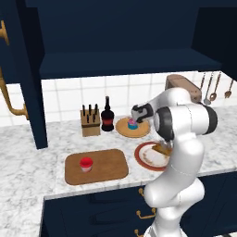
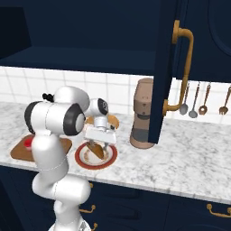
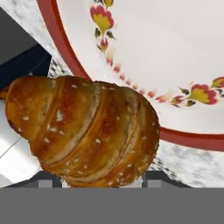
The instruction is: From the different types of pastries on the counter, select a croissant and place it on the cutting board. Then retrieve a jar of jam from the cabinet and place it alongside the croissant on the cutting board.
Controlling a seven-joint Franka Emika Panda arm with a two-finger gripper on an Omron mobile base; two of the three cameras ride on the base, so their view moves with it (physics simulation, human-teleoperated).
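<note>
Golden-brown croissant (image 3: pixel 83 131): it is sitting right at the gripper's (image 2: pixel 97 148) tips, over the near rim of the red-rimmed plate (image 2: pixel 81 161), at the counter's (image 1: pixel 28 152) front edge.
Claw: the jaws are standing narrow on either side of the pastry; whether they are already bearing on it cannot be told, since the hand view is showing only the finger tips' tops.
Long axis: in the hand view the croissant is lying across the picture, its pointed end toward the upper left and its broad end toward the lower right.
Direction to goal: the cutting board (image 1: pixel 109 169) is lying well to the robot's left of the plate.
Jar of jam (image 1: pixel 85 163): it is standing on the board's left part, so the free space is lying on the right.
</note>
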